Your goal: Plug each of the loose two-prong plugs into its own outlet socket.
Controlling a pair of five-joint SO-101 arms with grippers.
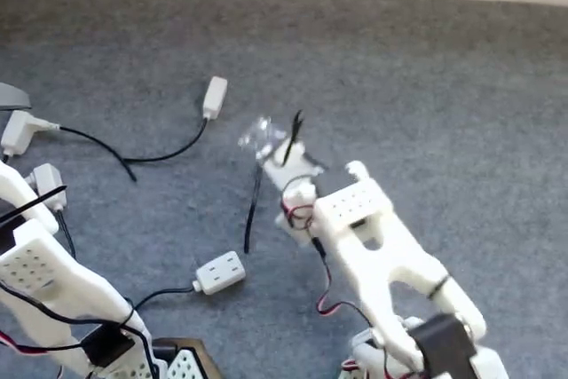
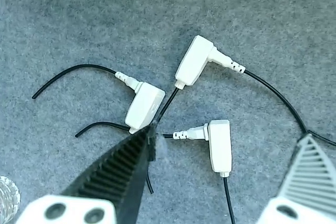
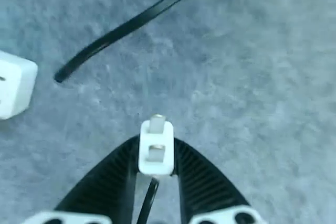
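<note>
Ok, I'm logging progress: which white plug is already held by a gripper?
The two-prong plug pinched in the right gripper, its prongs exposed; the other white ones are plugged into outlet blocks on the grey carpet.

White plastic right arm (image 1: 382,250): stretched from near table edge toward table middle, wrist low, red and black wires along it. Right gripper (image 3: 156,148): black ribbed fingers (image 3: 113,182) closed tight on small white two-prong plug (image 3: 156,140), prongs facing away from wrist. White plastic left arm (image 1: 40,272): at left table edge, bent. Left gripper (image 2: 229,134): black ribbed finger (image 2: 121,166) and pale grey ribbed finger (image 2: 307,174) wide apart, nothing between them, pointing down at surface.
</note>
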